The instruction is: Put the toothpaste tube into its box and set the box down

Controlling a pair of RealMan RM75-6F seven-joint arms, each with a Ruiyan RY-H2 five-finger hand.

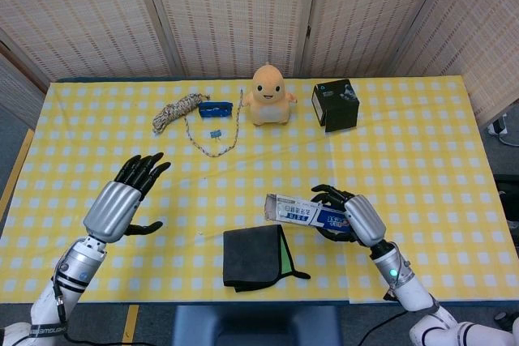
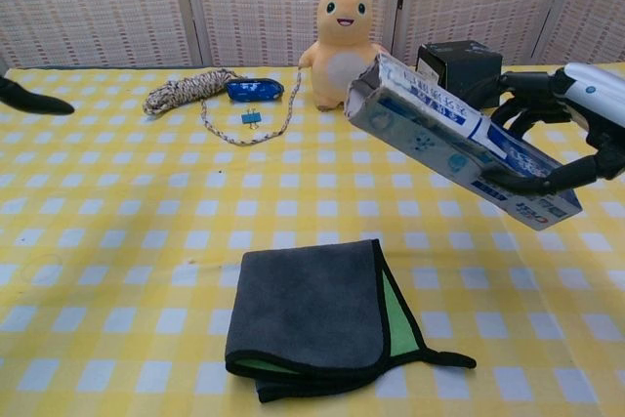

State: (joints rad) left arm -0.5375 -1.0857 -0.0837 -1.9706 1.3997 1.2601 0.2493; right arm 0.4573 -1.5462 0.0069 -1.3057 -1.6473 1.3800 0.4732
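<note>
Above the bench [image 1: 422, 160], the box [image 1: 304, 215] was gripped by the right hand [image 1: 359, 218] fingers [image 2: 547, 181] and was best lowered level onto bare checked cloth, while the left hand [image 1: 120, 204] was held spread and empty.

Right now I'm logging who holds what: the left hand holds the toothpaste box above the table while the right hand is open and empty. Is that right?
The hands are swapped. The head view shows the right hand holding the toothpaste box above the table, while the left hand is open and empty.
</note>
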